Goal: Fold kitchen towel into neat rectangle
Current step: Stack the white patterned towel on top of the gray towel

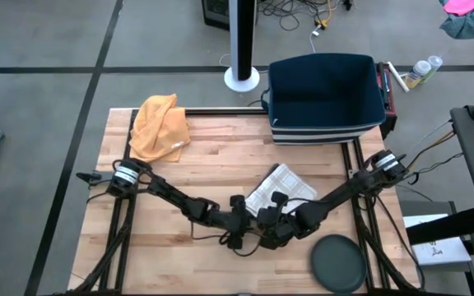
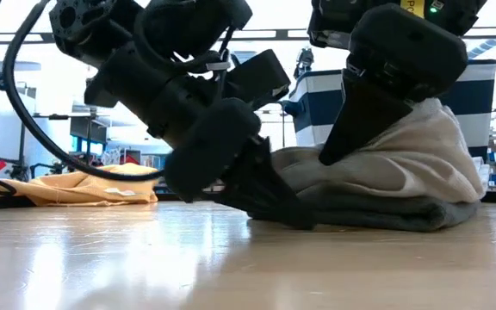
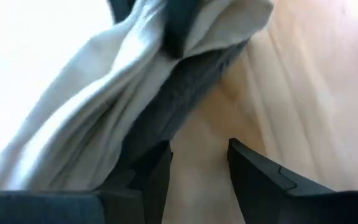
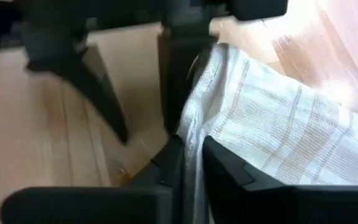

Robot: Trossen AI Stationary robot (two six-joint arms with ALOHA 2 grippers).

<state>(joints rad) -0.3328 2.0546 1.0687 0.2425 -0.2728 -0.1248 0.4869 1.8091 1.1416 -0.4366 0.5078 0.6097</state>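
The kitchen towel [image 1: 281,187], white with faint checks, lies folded in several layers on the wooden table [image 1: 179,177], right of its middle. In the low view it is a thick stack [image 2: 403,185]. My right gripper [image 4: 194,163] comes from the right and slants down onto the towel's near-left edge, shut on it. My left gripper [image 3: 199,163] comes low from the left and stands open beside that same edge, with bare wood between its fingers. My left gripper has one finger [image 3: 156,167] right beside the towel's grey lower fold [image 3: 166,115]; I cannot tell whether it touches. My right gripper pinches the upper layer's edge [image 4: 196,134] between its two fingers, slanting down from the near right. That edge stands raised off the stack, and the rest of the towel lies on the table.
An orange cloth [image 1: 160,125] lies bunched at the far left of the table. A dark blue basket [image 1: 326,97] stands beyond the far right edge. A dark round plate [image 1: 338,263] sits at the near right corner. Bare wood lies to the near left.
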